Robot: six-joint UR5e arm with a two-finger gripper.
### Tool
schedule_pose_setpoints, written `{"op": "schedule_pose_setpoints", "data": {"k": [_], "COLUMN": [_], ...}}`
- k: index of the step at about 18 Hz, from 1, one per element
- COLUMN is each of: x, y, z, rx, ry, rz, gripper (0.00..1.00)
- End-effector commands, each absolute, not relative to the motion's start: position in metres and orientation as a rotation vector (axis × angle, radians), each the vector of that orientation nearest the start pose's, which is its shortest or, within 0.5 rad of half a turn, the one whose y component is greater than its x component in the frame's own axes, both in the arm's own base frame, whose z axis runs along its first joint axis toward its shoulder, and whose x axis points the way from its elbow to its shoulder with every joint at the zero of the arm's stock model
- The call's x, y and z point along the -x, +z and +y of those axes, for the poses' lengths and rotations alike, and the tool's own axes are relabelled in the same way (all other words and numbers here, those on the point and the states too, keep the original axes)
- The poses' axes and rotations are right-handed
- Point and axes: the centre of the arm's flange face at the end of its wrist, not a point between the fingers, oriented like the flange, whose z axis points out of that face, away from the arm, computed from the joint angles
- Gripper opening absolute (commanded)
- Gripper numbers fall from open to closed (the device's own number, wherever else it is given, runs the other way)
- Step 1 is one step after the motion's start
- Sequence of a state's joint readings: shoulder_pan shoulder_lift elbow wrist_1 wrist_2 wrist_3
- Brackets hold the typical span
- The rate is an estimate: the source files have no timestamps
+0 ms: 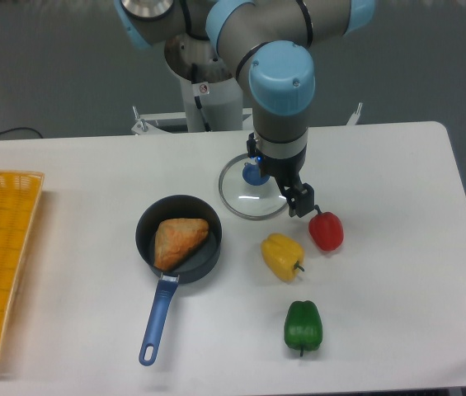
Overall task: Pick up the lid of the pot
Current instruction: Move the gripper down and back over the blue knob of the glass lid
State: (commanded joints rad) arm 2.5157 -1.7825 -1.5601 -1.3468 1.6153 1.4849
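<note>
The gripper (276, 174) hangs over the table's back middle, its two fingertips spread apart, one up and left, the other down and right. Just left of it lies the pot lid (239, 196), a round clear disc with a pale rim and a blue knob (253, 175). Part of the lid's right and back side is hidden behind the gripper. Nothing shows held between the fingers. The height of the fingertips above the lid is hard to tell.
A black pan (145, 235) with a blue handle holds a brown item (180, 241), left of the lid. Yellow (281, 254), red (326, 231) and green (303, 324) peppers lie in front and to the right. An orange crate (18, 183) stands far left.
</note>
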Motion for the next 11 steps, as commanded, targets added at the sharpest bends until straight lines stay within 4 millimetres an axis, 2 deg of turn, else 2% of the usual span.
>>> {"op": "schedule_pose_setpoints", "data": {"k": [8, 11], "x": [0.387, 0.383], "y": [0.395, 0.386], "z": [0.444, 0.445], "rx": [3.063, 3.071], "ry": [0.046, 0.023], "rz": [0.852, 0.852], "gripper": [1.0, 1.0]}}
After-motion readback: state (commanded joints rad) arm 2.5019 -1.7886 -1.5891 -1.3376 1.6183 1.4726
